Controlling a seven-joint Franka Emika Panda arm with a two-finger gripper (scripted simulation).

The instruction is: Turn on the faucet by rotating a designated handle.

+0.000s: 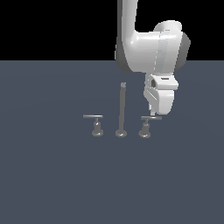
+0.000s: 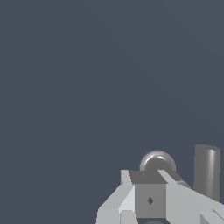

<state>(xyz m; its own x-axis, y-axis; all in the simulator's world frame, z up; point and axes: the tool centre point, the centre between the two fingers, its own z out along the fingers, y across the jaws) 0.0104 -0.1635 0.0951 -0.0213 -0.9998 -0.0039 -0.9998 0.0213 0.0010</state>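
Nearest your wrist camera are the pale grey angular fingers (image 2: 151,199) of the white arm's gripper (image 1: 152,113); they hide one another there and in the exterior view, so you cannot tell whether they stand apart or closed. Just past them you see a rounded grey metal knob (image 2: 157,162) and a grey upright cylinder (image 2: 207,171).

In the exterior view the fingers hang right at the short grey metal handle (image 1: 146,126) with its thin lever bar on top, on the exterior view's right of the set; contact cannot be judged.

The small grey metal faucet counts three pieces: this handle, one tall thin upright spout (image 1: 121,111) in the middle, and one twin handle (image 1: 96,124) on the exterior view's left.

The flat dark blue-grey table (image 1: 48,175) spreads wide on every side of the set.
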